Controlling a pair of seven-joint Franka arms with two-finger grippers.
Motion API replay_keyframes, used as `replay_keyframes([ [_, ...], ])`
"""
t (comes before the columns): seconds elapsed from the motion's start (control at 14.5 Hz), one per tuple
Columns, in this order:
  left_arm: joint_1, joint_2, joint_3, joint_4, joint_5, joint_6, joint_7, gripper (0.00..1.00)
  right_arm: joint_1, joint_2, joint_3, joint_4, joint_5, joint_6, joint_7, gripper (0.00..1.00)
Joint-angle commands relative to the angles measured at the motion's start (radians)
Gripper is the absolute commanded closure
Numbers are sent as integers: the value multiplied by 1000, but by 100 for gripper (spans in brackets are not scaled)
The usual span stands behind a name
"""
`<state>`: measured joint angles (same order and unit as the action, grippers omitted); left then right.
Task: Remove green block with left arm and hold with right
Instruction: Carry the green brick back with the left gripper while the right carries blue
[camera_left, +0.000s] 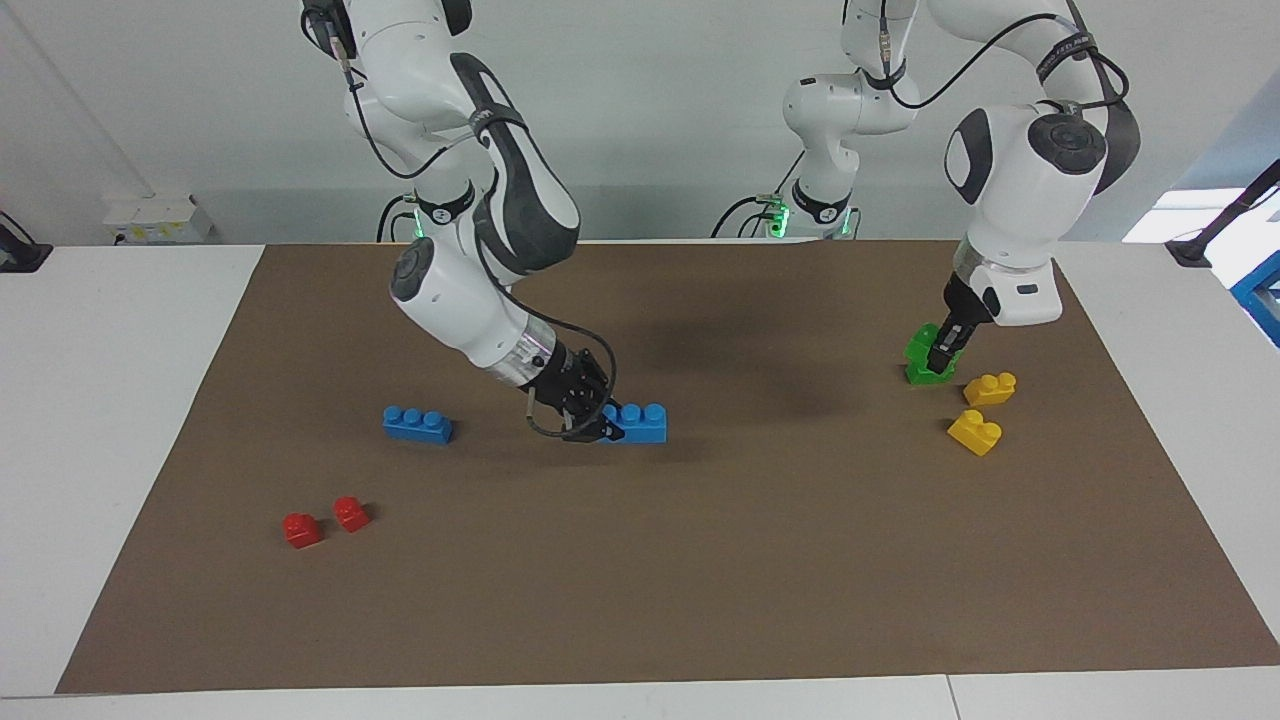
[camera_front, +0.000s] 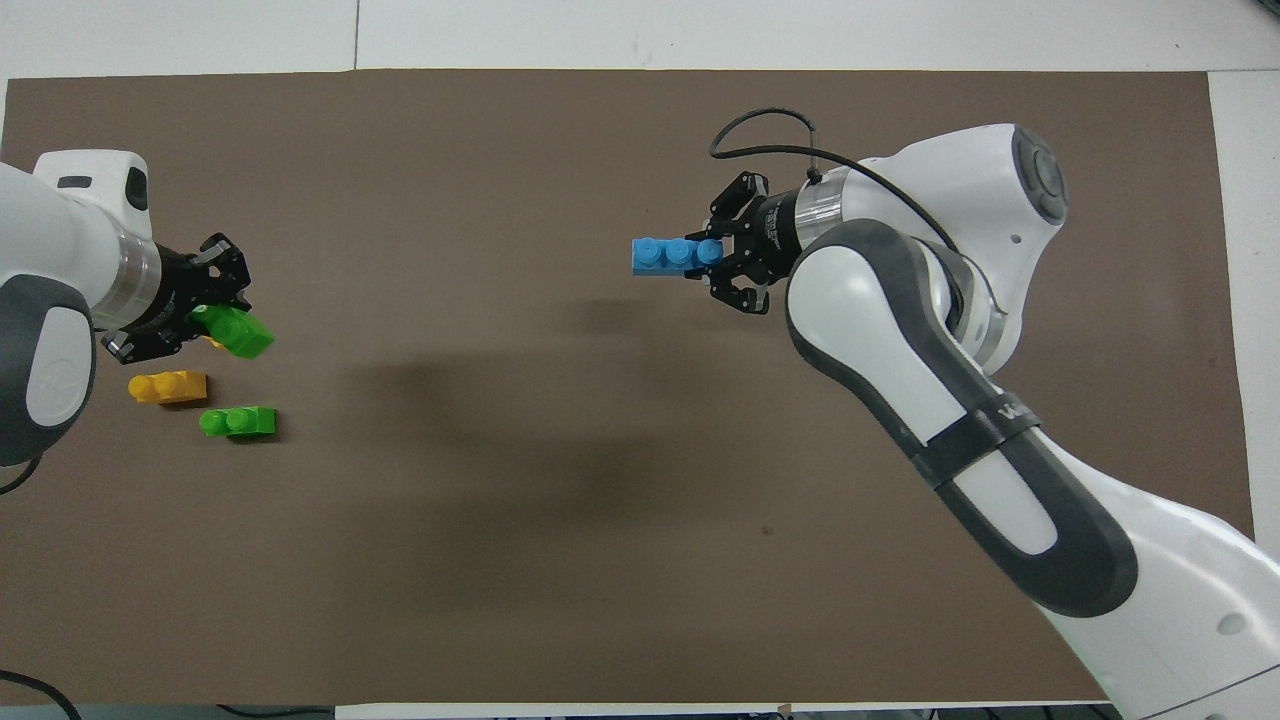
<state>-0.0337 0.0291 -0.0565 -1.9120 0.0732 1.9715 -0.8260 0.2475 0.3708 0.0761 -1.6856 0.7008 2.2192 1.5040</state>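
Observation:
My left gripper (camera_left: 941, 358) is shut on one green block (camera_left: 922, 342) and holds it tilted high up, to one side of the second green block (camera_left: 926, 374), which rests on the brown mat. The two do not touch. In the overhead view the left gripper (camera_front: 214, 316) holds the tilted green block (camera_front: 238, 332), and the other green block (camera_front: 238, 422) lies apart from it. My right gripper (camera_left: 598, 427) is shut on the end of a blue three-stud brick (camera_left: 642, 422) near the mat's middle. It also shows in the overhead view (camera_front: 722, 262) with that blue brick (camera_front: 672, 256).
Two yellow bricks (camera_left: 990, 388) (camera_left: 975, 432) lie beside the green blocks, farther from the robots. A second blue brick (camera_left: 418, 424) and two red blocks (camera_left: 302, 530) (camera_left: 351, 514) lie toward the right arm's end. The brown mat (camera_left: 700, 600) covers the table.

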Motion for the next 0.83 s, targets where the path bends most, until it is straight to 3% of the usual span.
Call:
replay_keyframes([
  [0.0, 37, -37, -9, -106, 0, 107, 74, 100, -88, 14, 14, 50, -17, -123, -79, 100],
  [0.55, 40, 84, -9, -182, 0, 374, 45, 100, -307, 16, 14, 63, -18, -345, -309, 100],
  [0.76, 47, 124, -9, -182, 0, 467, -117, 100, -361, 28, 14, 63, -65, -374, -376, 100],
])
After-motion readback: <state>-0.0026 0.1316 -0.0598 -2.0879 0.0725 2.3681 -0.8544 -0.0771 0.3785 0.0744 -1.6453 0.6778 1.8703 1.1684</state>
